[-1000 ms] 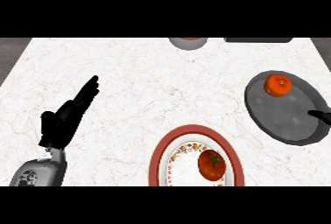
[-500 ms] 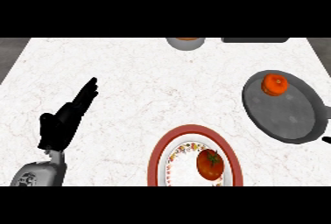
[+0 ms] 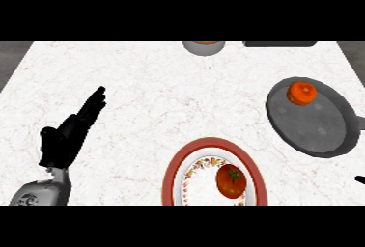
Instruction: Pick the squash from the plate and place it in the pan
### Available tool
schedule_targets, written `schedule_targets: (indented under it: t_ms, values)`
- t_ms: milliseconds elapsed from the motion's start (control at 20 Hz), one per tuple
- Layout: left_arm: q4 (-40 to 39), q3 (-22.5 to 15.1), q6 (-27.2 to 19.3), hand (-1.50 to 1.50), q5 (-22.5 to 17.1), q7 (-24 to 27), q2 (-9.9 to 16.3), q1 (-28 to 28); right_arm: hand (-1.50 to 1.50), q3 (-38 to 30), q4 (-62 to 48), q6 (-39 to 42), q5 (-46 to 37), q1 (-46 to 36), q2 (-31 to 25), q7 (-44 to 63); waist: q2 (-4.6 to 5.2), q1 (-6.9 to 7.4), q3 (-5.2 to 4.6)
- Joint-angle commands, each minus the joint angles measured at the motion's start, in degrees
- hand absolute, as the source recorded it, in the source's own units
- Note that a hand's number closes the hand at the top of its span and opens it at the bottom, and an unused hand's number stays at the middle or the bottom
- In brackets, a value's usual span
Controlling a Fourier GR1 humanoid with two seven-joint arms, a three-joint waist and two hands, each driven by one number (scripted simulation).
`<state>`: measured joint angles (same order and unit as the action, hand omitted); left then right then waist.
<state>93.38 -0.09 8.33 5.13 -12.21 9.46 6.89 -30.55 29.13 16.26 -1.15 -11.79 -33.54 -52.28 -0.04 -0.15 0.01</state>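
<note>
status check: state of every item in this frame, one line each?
squash: lying in the pan, at its far side.
pan: on the counter, holds the squash.
tomato-like red item: resting on the plate.
plate: on the counter, partly cut off by the lower edge.
left robot hand: open, fingers straight, holding nothing.
right robot hand: only a tip at the right edge; fingers unclear.
bowl: far edge, mostly cut off.

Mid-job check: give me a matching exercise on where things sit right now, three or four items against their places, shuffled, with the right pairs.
Items:
1. orange squash
2. red vegetable
3. left hand
4. bowl

Places:
A. far edge of the counter
B. in the pan
C. on the red-rimmed plate
D. left side of the counter, fingers straight

Pairs: 1-B, 2-C, 3-D, 4-A
</note>
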Motion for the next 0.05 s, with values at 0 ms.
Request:
schedule_targets:
  t_ms: [0]
  values:
    - [1.9, 0.1, 0.1, 0.00, 0.2, -2.9, -0.2, 1.4, -1.50, 0.6, 1.0, 3.0, 0.8, 4.8, 0.6, -6.9, 0.01, 0.05, 0.01]
